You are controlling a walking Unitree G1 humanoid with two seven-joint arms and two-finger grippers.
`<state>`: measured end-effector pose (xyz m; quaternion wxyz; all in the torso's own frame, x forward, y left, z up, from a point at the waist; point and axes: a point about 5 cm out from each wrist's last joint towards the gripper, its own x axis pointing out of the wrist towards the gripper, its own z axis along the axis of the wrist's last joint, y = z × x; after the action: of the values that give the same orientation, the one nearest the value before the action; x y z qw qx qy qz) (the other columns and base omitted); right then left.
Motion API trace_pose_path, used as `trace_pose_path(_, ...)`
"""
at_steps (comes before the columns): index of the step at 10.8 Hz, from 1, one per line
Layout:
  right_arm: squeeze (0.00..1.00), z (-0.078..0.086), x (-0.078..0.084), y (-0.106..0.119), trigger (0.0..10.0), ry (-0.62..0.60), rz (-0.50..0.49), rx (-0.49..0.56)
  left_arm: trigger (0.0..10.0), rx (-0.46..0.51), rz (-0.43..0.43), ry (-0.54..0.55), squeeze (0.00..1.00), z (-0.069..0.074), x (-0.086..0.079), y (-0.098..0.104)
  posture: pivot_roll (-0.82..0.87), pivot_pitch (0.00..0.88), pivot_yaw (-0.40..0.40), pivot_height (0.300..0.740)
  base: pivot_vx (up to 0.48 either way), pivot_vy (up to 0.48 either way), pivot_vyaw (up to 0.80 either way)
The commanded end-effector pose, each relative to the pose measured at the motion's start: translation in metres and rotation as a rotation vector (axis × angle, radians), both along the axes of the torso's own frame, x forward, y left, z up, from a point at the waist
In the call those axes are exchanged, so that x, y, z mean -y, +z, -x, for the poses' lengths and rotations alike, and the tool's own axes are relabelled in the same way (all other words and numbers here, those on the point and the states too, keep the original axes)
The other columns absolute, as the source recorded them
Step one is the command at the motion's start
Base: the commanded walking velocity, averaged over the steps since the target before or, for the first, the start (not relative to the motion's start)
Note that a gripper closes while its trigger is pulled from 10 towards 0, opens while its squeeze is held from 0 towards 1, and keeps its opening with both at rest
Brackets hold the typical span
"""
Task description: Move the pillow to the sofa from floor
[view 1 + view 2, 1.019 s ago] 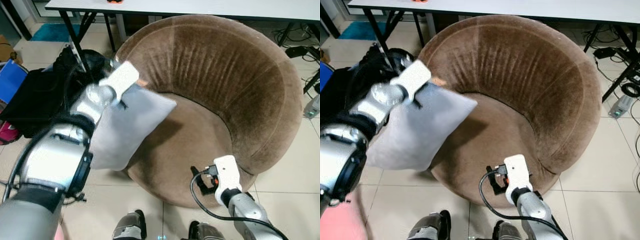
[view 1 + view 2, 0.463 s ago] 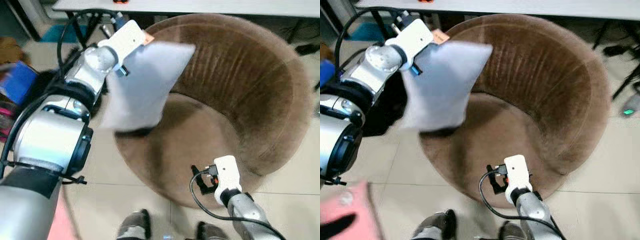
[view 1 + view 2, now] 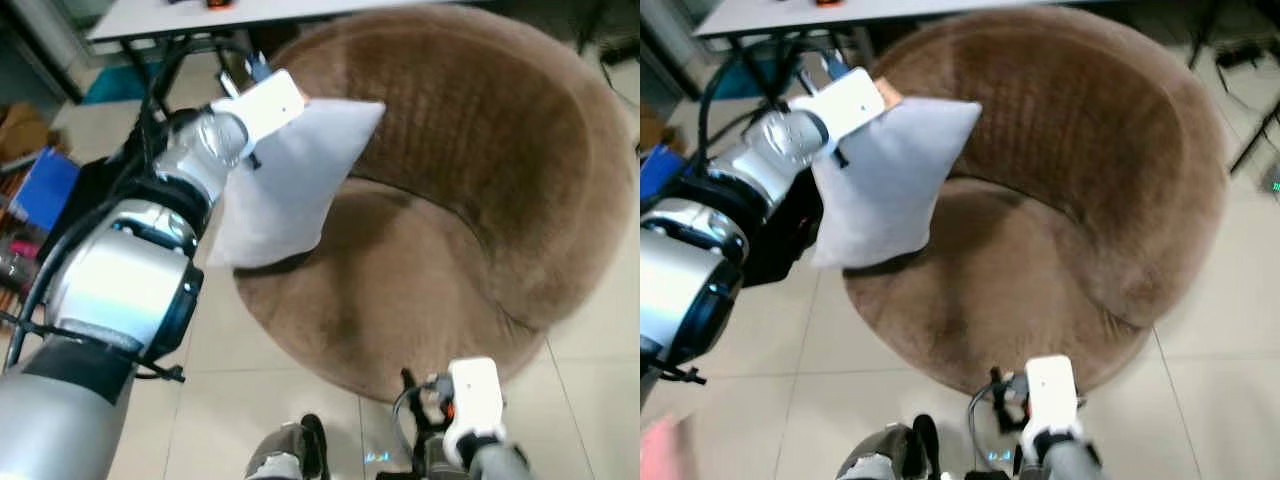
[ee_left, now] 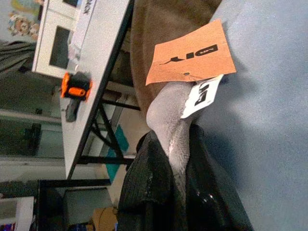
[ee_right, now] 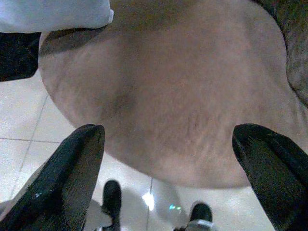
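Grey pillow (image 3: 290, 180) in the left tool (image 3: 262, 108), above the brown round sofa's (image 3: 480, 200) left edge.

The left arm (image 3: 120, 290) is built of rounded silver shells with black rings at the joints, thin black cables run along it, and it ends in a white rectangular wrist block (image 3: 268, 103). The left gripper (image 4: 179, 159) has two black fingers with a ribbed, slightly shiny surface, and the right gripper (image 5: 171, 159) has two long, matte black, tapering fingers (image 5: 72, 173). The right arm ends in a similar white block (image 3: 1051, 388) with a small red-orange detail beside it and a looping black cable, and just beside this block are the robot's dark, glossy feet (image 3: 285, 460).
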<state>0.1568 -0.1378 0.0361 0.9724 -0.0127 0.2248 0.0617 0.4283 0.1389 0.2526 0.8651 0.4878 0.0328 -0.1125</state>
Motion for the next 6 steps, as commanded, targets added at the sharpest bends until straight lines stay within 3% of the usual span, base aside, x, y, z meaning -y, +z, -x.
trace_pose_path(1,0.00,0.013,-0.005,0.003,10.0,-0.022,0.000,-0.014,0.0,-0.005,0.002,0.042,0.00,0.000,-0.006,-0.007,-0.33,0.294,0.237,0.740,0.000,0.000,0.00)
trace_pose_path(2,0.00,0.022,-0.007,0.005,10.0,-0.038,-0.002,-0.027,0.0,-0.020,0.026,0.049,0.00,0.001,-0.004,-0.011,-0.35,0.319,0.243,0.740,0.000,0.000,0.00)
trace_pose_path(3,0.00,0.042,-0.010,0.010,10.0,-0.071,-0.003,-0.054,0.0,-0.037,0.036,0.058,0.00,0.002,-0.001,-0.018,-0.37,0.349,0.253,0.740,0.000,0.000,0.00)
trace_pose_path(4,0.00,0.047,-0.012,0.012,10.0,-0.081,-0.005,-0.061,0.0,-0.028,0.013,0.056,0.00,0.001,0.001,-0.016,-0.37,0.354,0.253,0.740,0.000,0.000,0.00)
trace_pose_path(6,0.00,0.052,-0.015,0.016,10.0,-0.087,-0.003,-0.056,0.0,0.092,-0.078,0.055,0.00,-0.003,0.002,0.020,-0.38,0.373,0.265,0.740,0.000,0.000,0.00)
